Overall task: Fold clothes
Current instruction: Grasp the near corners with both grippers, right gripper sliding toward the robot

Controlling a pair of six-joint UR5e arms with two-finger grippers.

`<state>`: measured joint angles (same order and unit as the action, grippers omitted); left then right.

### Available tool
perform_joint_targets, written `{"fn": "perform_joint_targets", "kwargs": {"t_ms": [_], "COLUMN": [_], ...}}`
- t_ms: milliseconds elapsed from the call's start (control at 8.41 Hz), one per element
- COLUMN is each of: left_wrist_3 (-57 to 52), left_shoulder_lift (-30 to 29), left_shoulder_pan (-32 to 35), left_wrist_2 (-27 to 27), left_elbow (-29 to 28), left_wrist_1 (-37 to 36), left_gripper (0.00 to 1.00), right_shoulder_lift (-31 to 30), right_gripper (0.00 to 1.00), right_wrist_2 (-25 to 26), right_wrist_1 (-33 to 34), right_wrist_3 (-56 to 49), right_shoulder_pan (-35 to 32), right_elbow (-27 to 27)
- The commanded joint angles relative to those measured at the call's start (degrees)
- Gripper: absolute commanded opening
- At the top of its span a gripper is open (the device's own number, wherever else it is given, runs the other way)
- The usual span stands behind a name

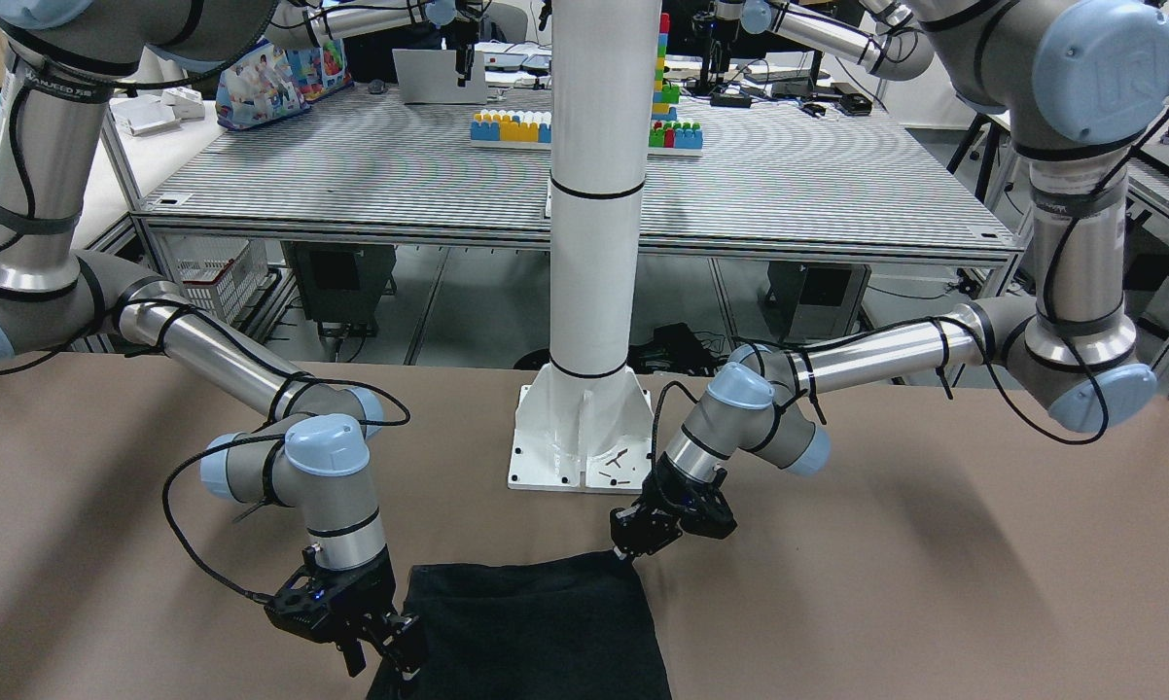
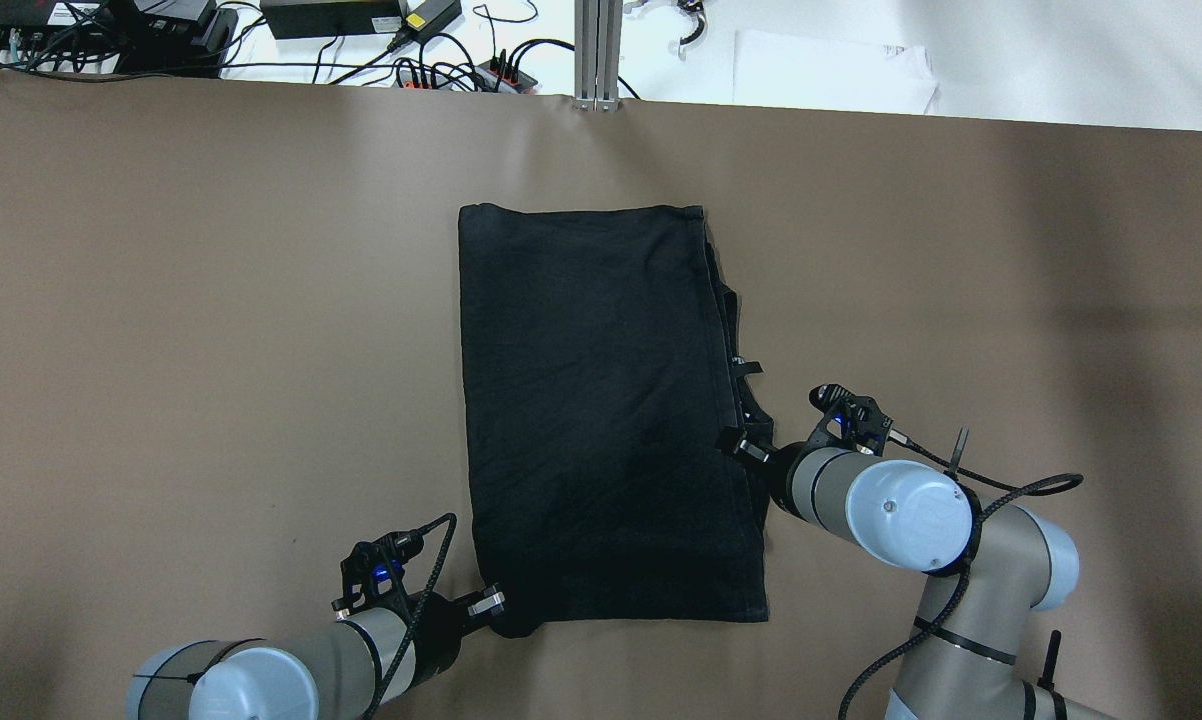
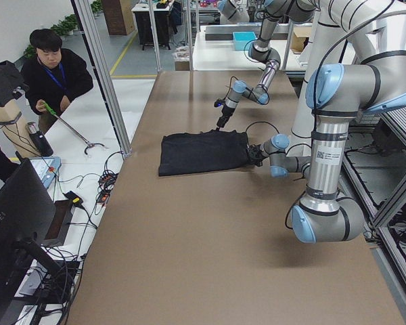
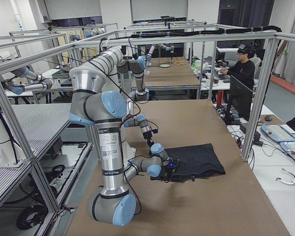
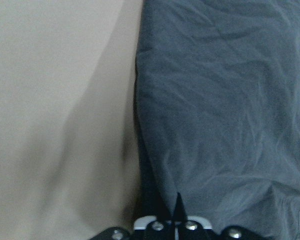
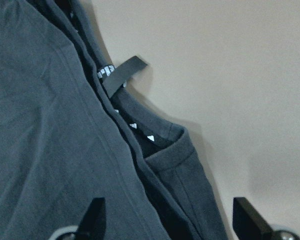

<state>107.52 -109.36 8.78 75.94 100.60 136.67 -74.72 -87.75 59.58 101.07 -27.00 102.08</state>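
The table [image 2: 211, 300] carries the clothes [image 2: 601, 400], a black garment lying flat at centre. The left gripper [image 5: 177, 201] is clamped on its near-left corner. The right gripper [image 6: 167, 210] hovers over the opposite edge, jaws apart. The white print on the hang tab [image 6: 122, 74] is illegible.

Brown table [image 2: 211, 300] w/ blk clothes [image 2: 601, 400] flat on it

Left fingers [image 5: 177, 214] together, right fingers [image 6: 96, 214] apart.
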Motion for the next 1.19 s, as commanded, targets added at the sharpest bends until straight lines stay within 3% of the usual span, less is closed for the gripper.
{"fn": "perform_joint_targets", "kwargs": {"t_ms": [0,238,713,832,951,1070], "left_wrist_3": [-0.2,-0.2,-0.2,-0.29,-0.2,-0.2], "left_shoulder_lift": [0.11,0.11,0.28,0.46,0.55,0.55], "left_shoulder_pan": [0.1,0.09,0.1,0.18,0.18,0.27], "left_wrist_2": [0.0,0.0,0.0,0.0,0.0,0.0], "left_elbow": [-0.14,-0.14,-0.23,-0.23,-0.14,-0.14], "left_wrist_1": [0.0,0.0,0.0,0.0,0.0,0.0], "left_gripper": [0.0,0.0,0.0,0.0,0.0,0.0], "right_shoulder_lift": [-0.25,-0.6,-3.68,-3.51,-3.24,-3.5], "right_gripper": [0.89,0.89,0.89,0.85,0.73,0.7], "right_wrist_2": [0.91,4.68,4.7,4.87,5.05,6.53], "right_wrist_1": [-0.08,0.01,0.01,0.01,0.01,0.01], "right_wrist_3": [2.71,3.43,3.34,3.52,4.13,4.48], "right_shoulder_pan": [2.12,5.01,5.11,6.51,7.22,7.83], "right_elbow": [0.23,0.32,3.04,2.95,2.78,2.78]}}
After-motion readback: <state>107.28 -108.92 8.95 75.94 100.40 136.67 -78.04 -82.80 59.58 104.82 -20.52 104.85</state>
